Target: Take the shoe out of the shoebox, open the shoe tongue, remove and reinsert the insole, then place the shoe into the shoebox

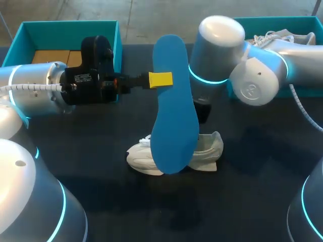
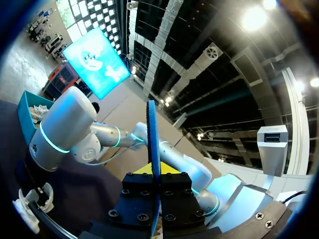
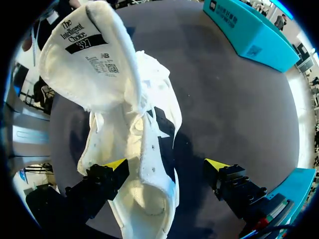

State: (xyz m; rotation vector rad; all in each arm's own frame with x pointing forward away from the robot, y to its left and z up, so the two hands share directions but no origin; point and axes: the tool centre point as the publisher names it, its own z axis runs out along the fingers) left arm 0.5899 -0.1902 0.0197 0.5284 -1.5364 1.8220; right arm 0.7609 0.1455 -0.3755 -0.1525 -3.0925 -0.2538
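Head view: pinches blue insole with left gripper, upright at centre frame, over white shoe at lower centre; might slip or swing, gripped at one edge only. Left wrist view: clamps insole edge-on between pressed jaws. Right wrist view: brackets shoe with right gripper, jaws spread; could shove it askew. Rests on dark table; teal shoebox upper left, fair working room.
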